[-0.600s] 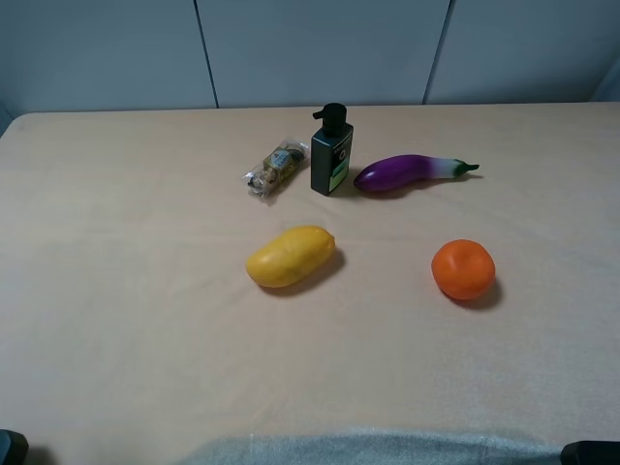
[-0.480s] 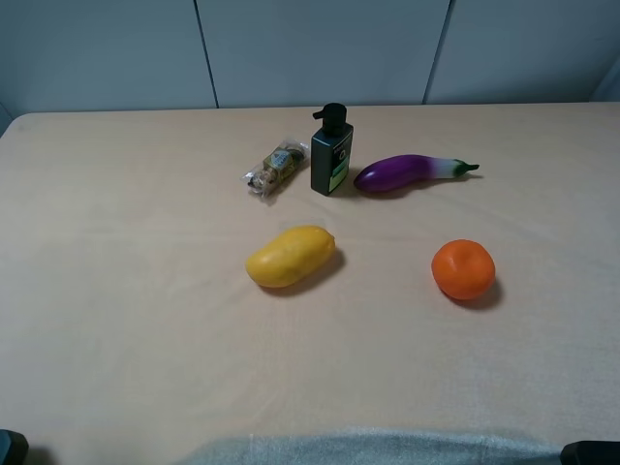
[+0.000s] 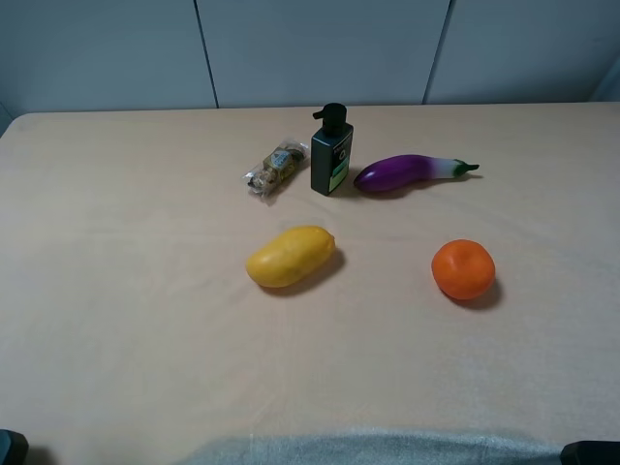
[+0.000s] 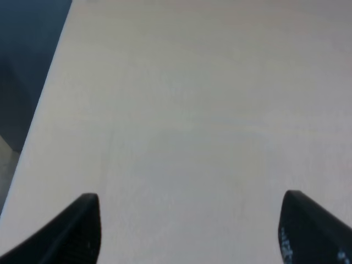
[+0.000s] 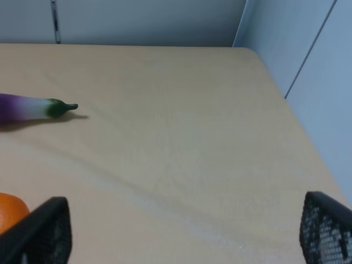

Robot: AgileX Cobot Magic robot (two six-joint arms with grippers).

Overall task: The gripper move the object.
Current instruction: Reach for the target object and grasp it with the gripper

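The orange [image 3: 463,268] is sitting on the desk's [image 3: 145,339] right half, nearer the right claw [image 5: 179,236], which is gaping wide apart.

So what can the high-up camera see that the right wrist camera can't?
Only the high camera shows the yellow fruit, the black pump bottle and the snack packet. The right wrist camera shows more of the right gripper, its jaws wide apart. Both show the orange fruit, the purple eggplant and the table.
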